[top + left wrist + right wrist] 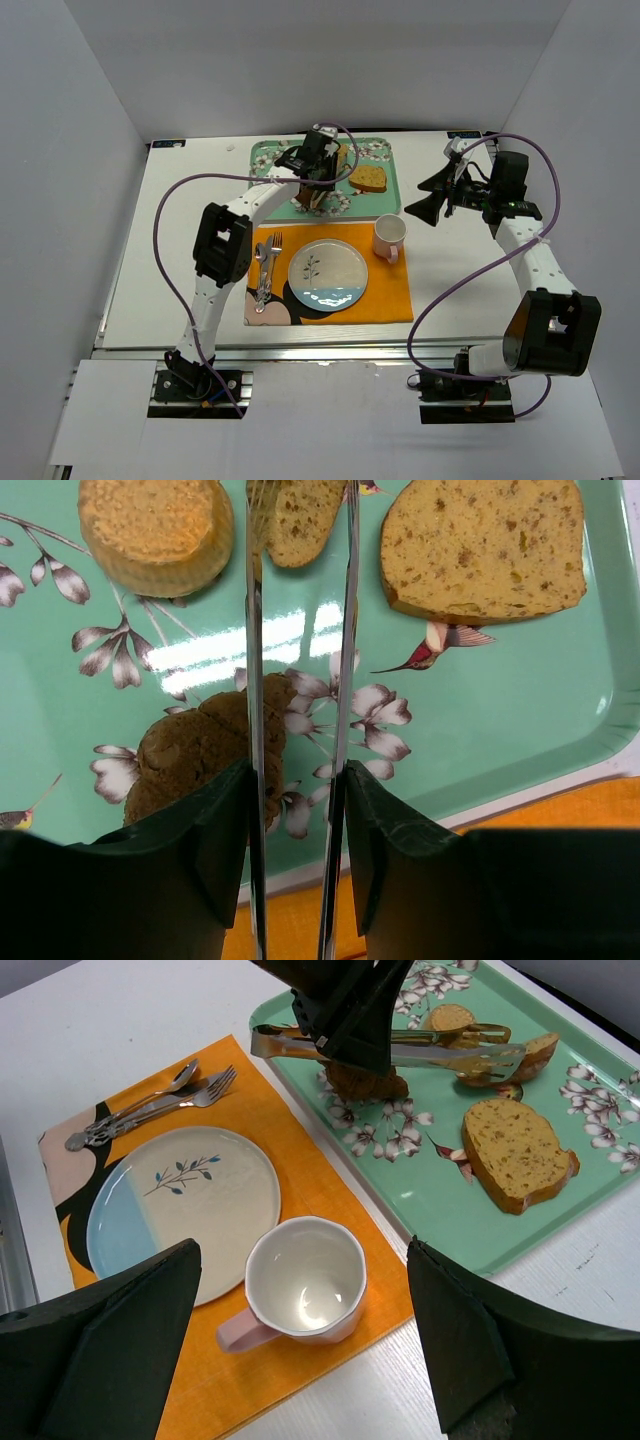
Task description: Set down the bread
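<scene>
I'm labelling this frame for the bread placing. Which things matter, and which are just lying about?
In the job: bread, tongs around it, left gripper, likely the plate.
Lying about: round bun, wide slice, brown cookie, mug, fork, spoon.

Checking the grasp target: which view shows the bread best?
Right wrist: most of the bread shows, at the tip of the tongs. Left wrist crops it to one end; the top view mostly hides it behind the left gripper.
</scene>
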Controlling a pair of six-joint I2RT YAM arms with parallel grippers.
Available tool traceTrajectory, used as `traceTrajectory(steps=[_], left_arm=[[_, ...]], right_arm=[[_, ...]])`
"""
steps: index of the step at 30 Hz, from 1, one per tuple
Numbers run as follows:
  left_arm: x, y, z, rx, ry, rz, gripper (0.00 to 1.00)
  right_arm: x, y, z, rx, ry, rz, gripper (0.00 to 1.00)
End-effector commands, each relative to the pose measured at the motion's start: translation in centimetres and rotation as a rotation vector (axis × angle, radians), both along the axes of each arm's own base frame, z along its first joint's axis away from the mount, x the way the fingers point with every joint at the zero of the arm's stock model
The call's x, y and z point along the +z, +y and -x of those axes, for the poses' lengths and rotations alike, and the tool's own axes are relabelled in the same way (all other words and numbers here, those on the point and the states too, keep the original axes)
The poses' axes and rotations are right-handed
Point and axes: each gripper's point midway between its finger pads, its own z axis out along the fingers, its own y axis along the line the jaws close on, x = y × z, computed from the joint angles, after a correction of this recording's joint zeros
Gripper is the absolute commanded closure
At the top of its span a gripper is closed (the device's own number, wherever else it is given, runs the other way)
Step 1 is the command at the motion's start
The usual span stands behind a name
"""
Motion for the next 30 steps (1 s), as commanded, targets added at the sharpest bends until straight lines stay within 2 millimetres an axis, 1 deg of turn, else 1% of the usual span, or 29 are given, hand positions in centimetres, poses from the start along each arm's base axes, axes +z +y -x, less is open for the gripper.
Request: traceTrajectory(steps=[1, 4, 7, 8, 11, 12, 13, 15, 16, 18, 19, 22, 23, 25, 26, 28, 29, 30], left_arm=[[2.8, -0.1, -0.6, 0.011, -0.063, -0.001, 0.5], [2.4, 0.0, -0.4, 0.012, -0.057, -0.012, 0.53], [2.6, 0.1, -0.4, 0.01, -0.059, -0.013, 0.62], [2.7, 0.1, -0.4, 0.009, -0.06, -0.012, 0.69], [3.2, -0.2, -0.4, 0.001, -0.066, 0.003, 0.79], [3.8, -0.4, -0.4, 0.0, -0.074, 0.014, 0.84], [4.6, -0.5, -0.5, -0.003, -0.085, 0.026, 0.87], [5.6, -0.6, -0.6, 0.001, -0.099, 0.039, 0.89], [6.9, -0.6, -0.7, 0.003, -0.121, 0.054, 0.92], [8.2, -0.7, -0.7, 0.007, -0.141, 0.073, 0.94], [9.6, -0.7, -0.7, 0.008, -0.165, 0.089, 0.97], [11.7, -0.7, -0.4, 0.012, -0.195, 0.124, 0.99], [13.1, -0.7, -0.1, 0.009, -0.212, 0.144, 0.99], [14.3, -0.7, 0.4, 0.007, -0.224, 0.17, 1.0], [15.2, -0.4, 1.2, -0.001, -0.229, 0.186, 1.0], [16.2, -0.2, 2.1, -0.005, -0.236, 0.215, 1.0], [14.5, 0.2, 3.1, -0.005, -0.199, 0.204, 1.0], [16.5, 0.5, 4.4, -0.016, -0.217, 0.243, 1.0]], right_arm=[[0.9, 0.1, 0.3, 0.019, -0.041, -0.016, 0.12], [1.1, 0.2, 0.3, 0.021, -0.046, -0.018, 0.12], [1.1, 0.2, 0.3, 0.022, -0.046, -0.02, 0.12], [1.1, 0.2, 0.3, 0.022, -0.045, -0.02, 0.12], [1.2, 0.2, 0.4, 0.024, -0.045, -0.023, 0.12], [1.3, 0.3, 0.5, 0.027, -0.044, -0.026, 0.12], [1.3, 0.3, 0.5, 0.028, -0.044, -0.027, 0.12], [1.4, 0.3, 0.6, 0.03, -0.04, -0.031, 0.12], [1.4, 0.3, 0.7, 0.031, -0.042, -0.033, 0.12], [1.5, 0.3, 0.7, 0.032, -0.042, -0.034, 0.12], [1.5, 0.4, 0.8, 0.033, -0.042, -0.034, 0.12], [1.6, 0.4, 0.8, 0.038, -0.044, -0.036, 0.12], [1.5, 0.4, 0.8, 0.038, -0.041, -0.037, 0.12], [1.5, 0.4, 0.9, 0.041, -0.043, -0.033, 0.12], [1.5, 0.4, 0.9, 0.042, -0.044, -0.028, 0.12], [1.3, 0.3, 1.2, 0.048, -0.058, -0.009, 0.12], [1.2, 0.3, 1.3, 0.051, -0.065, -0.002, 0.12], [1.0, 0.2, 1.4, 0.055, -0.071, 0.007, 0.12]])
